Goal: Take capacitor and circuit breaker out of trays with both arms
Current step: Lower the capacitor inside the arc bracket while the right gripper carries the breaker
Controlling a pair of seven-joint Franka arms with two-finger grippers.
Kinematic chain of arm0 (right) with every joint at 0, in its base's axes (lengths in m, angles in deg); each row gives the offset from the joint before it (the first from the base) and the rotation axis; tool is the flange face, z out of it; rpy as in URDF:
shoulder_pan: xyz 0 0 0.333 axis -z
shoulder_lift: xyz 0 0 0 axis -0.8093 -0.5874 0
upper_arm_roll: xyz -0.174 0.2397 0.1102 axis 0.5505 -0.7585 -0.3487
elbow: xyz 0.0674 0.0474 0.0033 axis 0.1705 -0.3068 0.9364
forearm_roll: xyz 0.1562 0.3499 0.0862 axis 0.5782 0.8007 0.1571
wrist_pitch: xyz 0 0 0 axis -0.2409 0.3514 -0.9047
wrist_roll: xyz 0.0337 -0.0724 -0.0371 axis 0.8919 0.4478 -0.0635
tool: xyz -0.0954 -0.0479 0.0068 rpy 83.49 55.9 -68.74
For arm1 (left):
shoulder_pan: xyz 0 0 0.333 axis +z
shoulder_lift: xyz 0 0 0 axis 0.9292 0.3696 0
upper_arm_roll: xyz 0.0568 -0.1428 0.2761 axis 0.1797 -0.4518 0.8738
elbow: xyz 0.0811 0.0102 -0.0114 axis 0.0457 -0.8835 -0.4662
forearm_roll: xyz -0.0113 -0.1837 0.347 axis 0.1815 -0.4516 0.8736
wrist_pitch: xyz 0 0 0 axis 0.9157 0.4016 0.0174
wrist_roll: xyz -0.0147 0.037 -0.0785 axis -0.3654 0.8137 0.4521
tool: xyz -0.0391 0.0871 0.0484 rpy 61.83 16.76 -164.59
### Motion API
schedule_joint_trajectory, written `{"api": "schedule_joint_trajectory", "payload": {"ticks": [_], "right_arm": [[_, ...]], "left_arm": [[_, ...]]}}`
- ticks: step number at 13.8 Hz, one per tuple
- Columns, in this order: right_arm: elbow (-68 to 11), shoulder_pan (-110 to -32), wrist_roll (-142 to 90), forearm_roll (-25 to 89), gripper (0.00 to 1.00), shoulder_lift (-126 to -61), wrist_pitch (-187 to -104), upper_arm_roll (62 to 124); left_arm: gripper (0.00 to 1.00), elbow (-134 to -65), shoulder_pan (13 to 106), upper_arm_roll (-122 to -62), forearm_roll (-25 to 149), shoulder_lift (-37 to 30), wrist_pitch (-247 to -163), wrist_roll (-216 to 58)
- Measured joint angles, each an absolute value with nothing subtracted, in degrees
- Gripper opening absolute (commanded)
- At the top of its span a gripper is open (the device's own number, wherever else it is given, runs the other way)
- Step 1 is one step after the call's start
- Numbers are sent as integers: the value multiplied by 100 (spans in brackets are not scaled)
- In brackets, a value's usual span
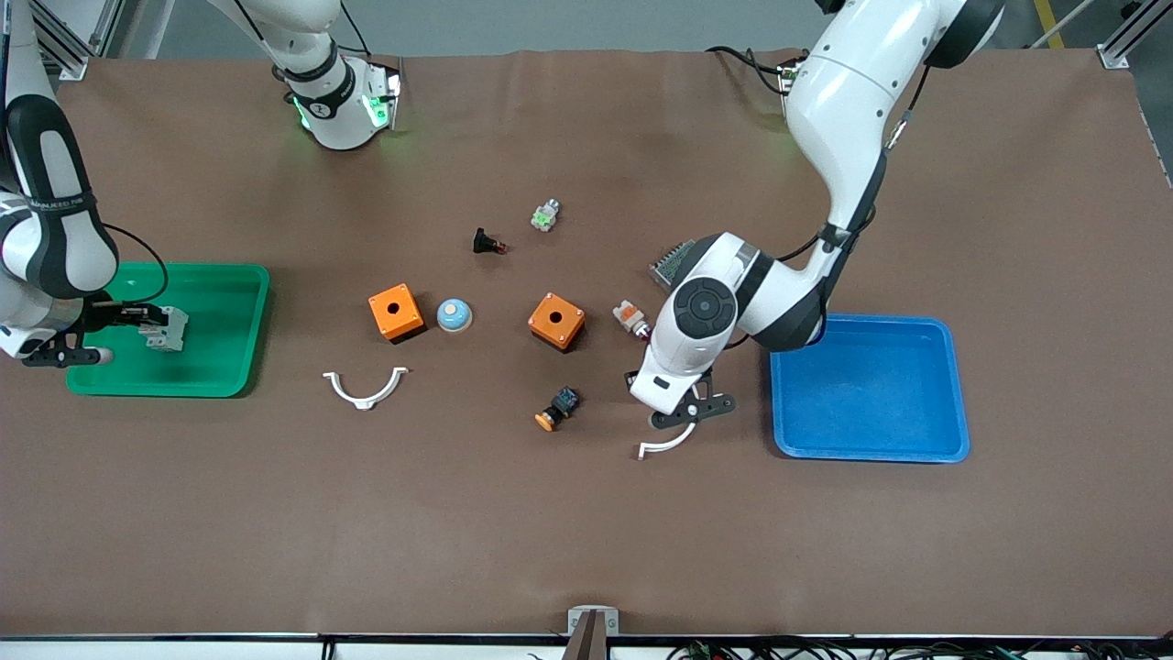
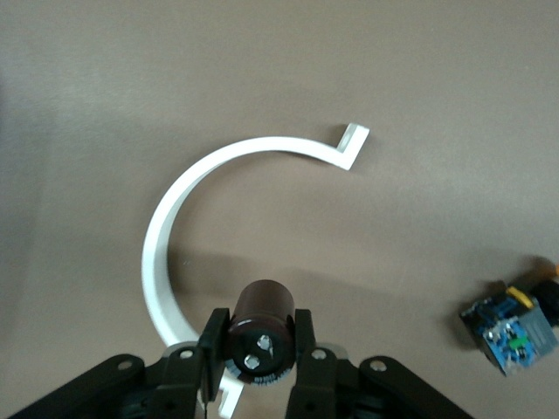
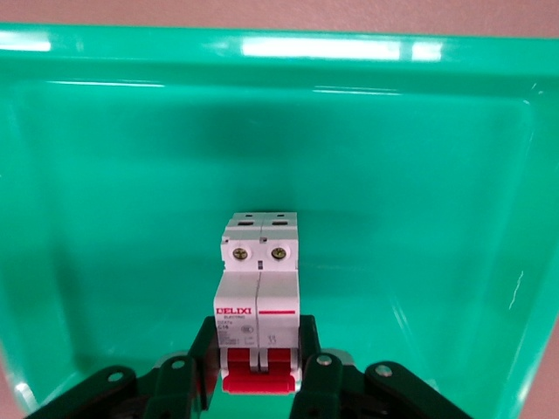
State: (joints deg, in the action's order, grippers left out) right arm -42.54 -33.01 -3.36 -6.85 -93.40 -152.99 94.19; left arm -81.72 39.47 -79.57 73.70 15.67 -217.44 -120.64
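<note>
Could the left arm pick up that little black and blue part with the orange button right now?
Probably not yet. The left tool is shut on the capacitor, over the white curved clip, so it has no free grip. The black and blue part lies close beside it on the table, with nothing between them.

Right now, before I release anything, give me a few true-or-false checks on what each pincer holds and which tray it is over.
1. The left pincer is shut on the capacitor. True.
2. The capacitor is over the blue tray. False: it is over bare table, above a white curved clip, beside that tray.
3. The right pincer grips the breaker over the green tray. True.
4. The blue tray already holds a part. False: nothing shows in it.
5. The breaker's switch levers are blue. False: they are red.
</note>
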Motion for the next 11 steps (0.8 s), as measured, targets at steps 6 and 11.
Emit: {"api": "schedule_joint_trajectory", "payload": {"ticks": [6, 11], "right_arm": [[-2854, -4414, -1486, -681, 25, -8417, -12627, 9366], [-2560, -6390, -3915, -304, 25, -8404, -12271, 9297]], "left_arm": [[98, -8119, 3957, -7807, 7763, 1931, -22130, -12064], [100, -7916, 3970, -7749, 7773, 1766, -21954, -12064]]}}
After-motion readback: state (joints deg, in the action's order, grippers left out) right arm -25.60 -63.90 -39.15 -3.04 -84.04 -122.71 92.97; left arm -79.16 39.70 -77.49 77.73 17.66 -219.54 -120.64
